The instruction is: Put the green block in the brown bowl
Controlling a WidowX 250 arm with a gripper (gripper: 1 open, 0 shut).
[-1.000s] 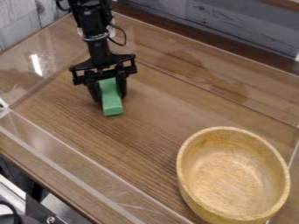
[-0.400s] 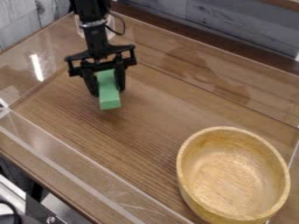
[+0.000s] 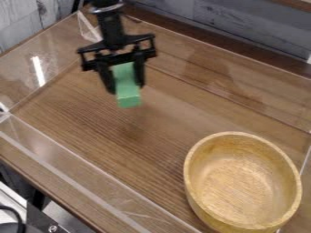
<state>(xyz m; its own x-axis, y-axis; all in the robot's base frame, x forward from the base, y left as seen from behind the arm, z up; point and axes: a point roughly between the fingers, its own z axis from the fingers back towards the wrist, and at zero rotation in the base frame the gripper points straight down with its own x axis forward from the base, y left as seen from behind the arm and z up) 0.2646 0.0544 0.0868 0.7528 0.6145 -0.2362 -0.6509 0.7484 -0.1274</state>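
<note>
My black gripper hangs over the left middle of the wooden table, pointing steeply down. It is shut on the green block, a bright green bar that dangles from the fingers above the tabletop with its lower end free. The brown bowl, a wide shallow bowl of light tan wood with a thick rim, sits at the lower right corner with nothing in it. The block is well to the upper left of the bowl.
The table is dark wood grain under a glossy sheen. A grey plank wall runs along the far side. The table's near edge cuts across the lower left.
The gripper has lifted the green block off the table and carried it up and to the right, toward the bowl. The bowl has stayed put.
</note>
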